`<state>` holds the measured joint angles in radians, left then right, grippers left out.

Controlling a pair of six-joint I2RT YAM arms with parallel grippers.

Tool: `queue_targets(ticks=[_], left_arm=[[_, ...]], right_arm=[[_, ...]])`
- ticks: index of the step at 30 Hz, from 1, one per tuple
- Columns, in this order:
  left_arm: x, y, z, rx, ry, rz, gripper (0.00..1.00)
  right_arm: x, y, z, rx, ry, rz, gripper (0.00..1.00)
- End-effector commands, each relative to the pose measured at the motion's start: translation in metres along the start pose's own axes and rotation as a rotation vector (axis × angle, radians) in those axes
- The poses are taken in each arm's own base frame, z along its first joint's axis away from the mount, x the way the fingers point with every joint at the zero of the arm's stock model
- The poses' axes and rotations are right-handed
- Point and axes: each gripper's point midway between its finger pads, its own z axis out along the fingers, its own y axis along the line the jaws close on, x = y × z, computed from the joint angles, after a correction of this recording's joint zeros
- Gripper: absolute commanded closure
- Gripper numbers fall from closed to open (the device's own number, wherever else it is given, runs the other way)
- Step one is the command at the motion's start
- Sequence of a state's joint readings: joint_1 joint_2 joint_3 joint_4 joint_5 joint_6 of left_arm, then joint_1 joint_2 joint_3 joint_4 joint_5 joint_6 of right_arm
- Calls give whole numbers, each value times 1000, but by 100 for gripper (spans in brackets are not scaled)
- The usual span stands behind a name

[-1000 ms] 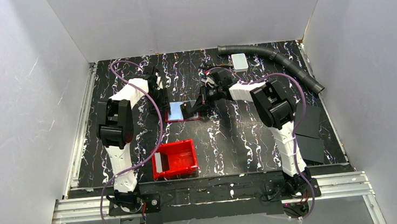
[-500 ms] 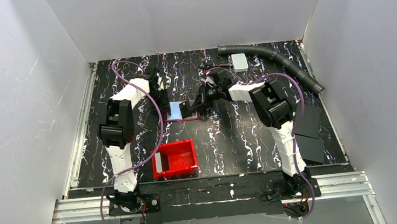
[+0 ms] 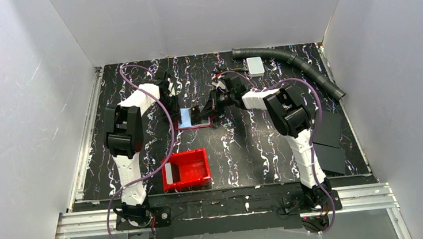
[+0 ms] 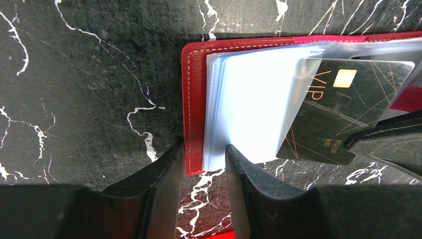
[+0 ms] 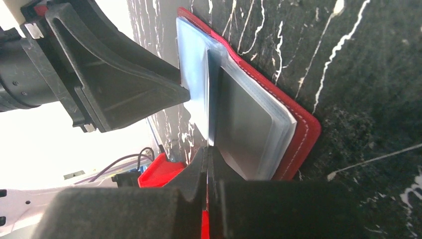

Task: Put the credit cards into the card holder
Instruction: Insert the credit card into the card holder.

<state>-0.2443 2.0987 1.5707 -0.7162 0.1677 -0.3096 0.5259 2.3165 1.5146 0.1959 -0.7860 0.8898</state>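
My left gripper (image 4: 203, 157) has narrowed around the card holder's (image 4: 191, 99) edge over the last second, can't tell if it's pinching yet. Right gripper (image 5: 207, 154) stays clenched on the credit card (image 4: 343, 114), corner just inside the holder's clear sleeve (image 4: 259, 99). Looks like bracing for the push.
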Motion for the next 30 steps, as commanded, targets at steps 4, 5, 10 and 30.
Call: queue_targets(ticks=[4,5,10,30], left_arm=[[10,-6,5,7,42,19,66],[10,-6,4,8,42,19,67],[9,-7,3,14,39,22,67],[9,-8,2,13,34,28,68]], right_arm=[[-5,-2,10,-24,-35,-18,99],[-5,-2,11,-25,-36,-20,99],[-1,-1,17,-33,-36,-18,99],[5,-1,43,-30,-26,-81,99]])
